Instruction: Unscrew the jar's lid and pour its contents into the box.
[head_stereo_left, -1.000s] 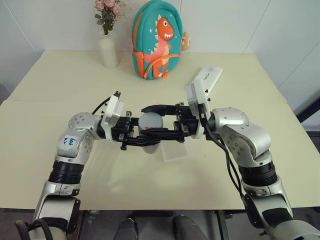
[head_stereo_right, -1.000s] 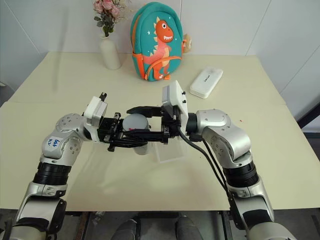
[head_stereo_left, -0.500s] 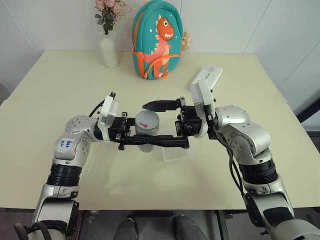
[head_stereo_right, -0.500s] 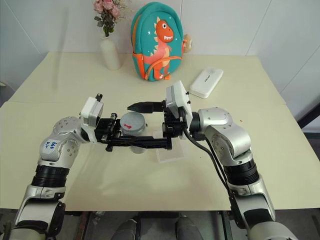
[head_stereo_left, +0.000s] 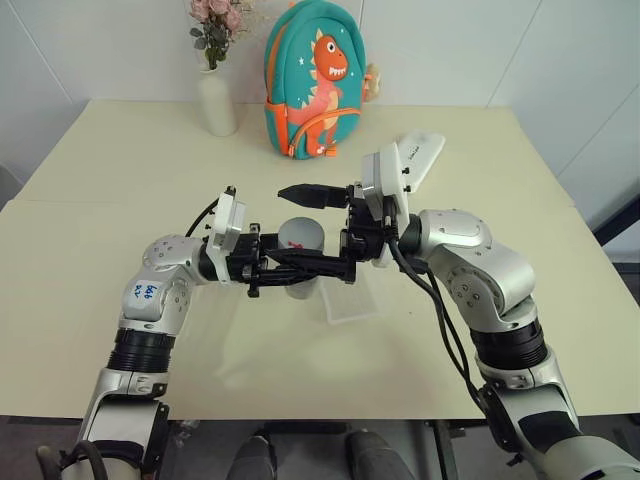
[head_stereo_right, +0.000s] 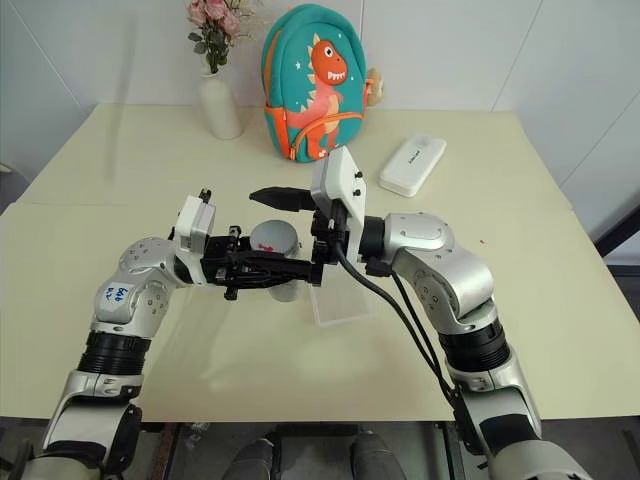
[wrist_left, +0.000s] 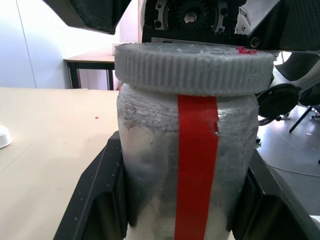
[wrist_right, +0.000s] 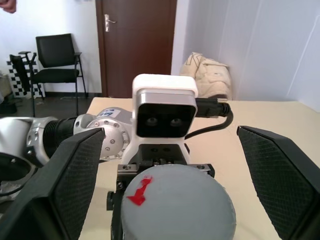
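My left gripper (head_stereo_left: 288, 264) is shut on the jar (wrist_left: 190, 165), a whitish cylinder with a red stripe, and holds it upright above the table. The grey ribbed lid (wrist_left: 192, 62) with a red mark sits on top of the jar (head_stereo_left: 300, 245). From the opposite side my right gripper (wrist_right: 172, 180) stands open, its two fingers (wrist_right: 60, 185) wide apart on either side of the lid (wrist_right: 175, 202) and clear of it. The clear plastic box (head_stereo_left: 355, 300) lies on the table just below and to the right of the jar. The contents are hidden inside.
A teal dinosaur backpack (head_stereo_left: 312, 80) and a white flower vase (head_stereo_left: 216, 100) stand at the back of the cream table (head_stereo_left: 90, 240). An opaque white oblong case (head_stereo_left: 422, 150) lies at the back right, partly behind my right wrist.
My right gripper was shut on the lid a second ago and has opened wide. Its wrist has turned a little. The left gripper still holds the jar in about the same place.
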